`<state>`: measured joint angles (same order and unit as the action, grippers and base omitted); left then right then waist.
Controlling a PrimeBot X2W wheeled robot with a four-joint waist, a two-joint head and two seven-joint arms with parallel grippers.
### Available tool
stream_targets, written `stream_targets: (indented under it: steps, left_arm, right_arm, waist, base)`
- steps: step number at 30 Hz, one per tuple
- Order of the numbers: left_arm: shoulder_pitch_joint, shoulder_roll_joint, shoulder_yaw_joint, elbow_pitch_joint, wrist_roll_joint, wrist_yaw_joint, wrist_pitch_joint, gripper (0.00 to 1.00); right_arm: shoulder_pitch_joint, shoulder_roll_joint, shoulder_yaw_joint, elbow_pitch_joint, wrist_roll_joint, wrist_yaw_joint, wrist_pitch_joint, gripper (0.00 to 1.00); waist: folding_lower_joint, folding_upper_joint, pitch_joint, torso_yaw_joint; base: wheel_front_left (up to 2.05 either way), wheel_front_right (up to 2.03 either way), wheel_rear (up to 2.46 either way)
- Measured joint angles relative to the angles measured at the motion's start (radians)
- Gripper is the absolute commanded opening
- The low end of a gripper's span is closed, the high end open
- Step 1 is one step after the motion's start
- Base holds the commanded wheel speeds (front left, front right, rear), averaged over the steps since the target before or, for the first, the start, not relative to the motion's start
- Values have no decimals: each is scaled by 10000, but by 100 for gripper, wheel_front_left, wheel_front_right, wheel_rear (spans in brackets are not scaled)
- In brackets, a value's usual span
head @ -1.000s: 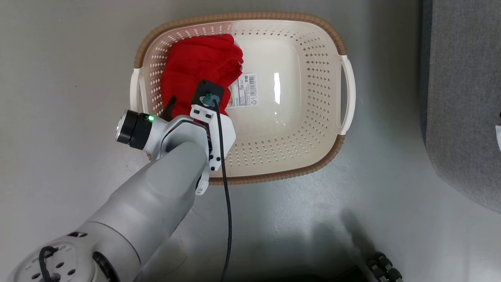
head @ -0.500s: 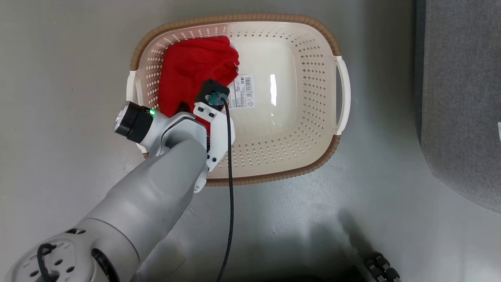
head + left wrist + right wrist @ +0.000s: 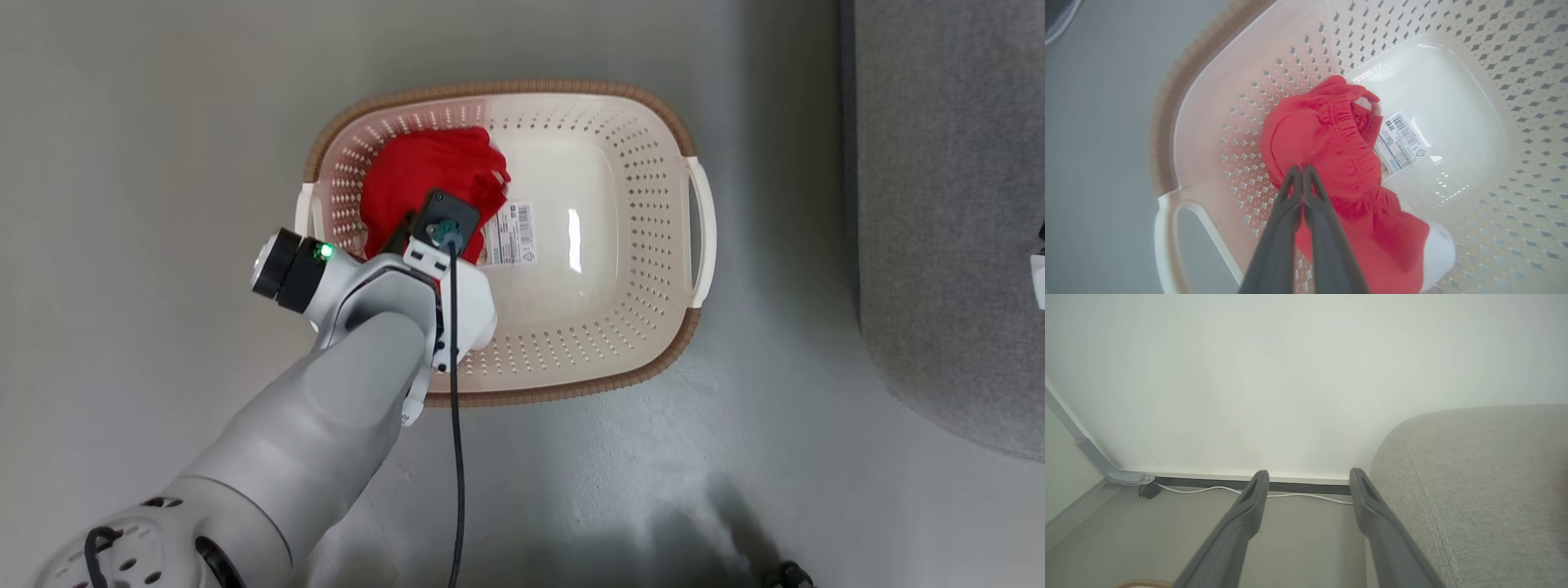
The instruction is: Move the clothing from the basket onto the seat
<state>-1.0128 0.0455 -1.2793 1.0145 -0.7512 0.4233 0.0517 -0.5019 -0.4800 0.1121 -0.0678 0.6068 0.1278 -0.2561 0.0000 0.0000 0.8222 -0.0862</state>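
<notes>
The left gripper grasps the red garment at the basket's 9 o'clock end; the sofa lies at 3 o'clock.

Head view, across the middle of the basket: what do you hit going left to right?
Left white handle of the cream perforated plastic basket → bright red fabric clothing → paper barcode label on the basket floor → right white handle → large grey upholstered sofa.
</notes>
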Motion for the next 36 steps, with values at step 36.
stream_targets:
  steps: [36]
  left_arm:
    - [3672, 178, 3946, -3227, 966, -980, -3030, 0]
  right_arm:
    - [2168, 1197, 1166, 2441, -1112, 0, 2, 100]
  waist:
    - [0, 1, -6002, 947]
  base:
    - [0, 0, 0]
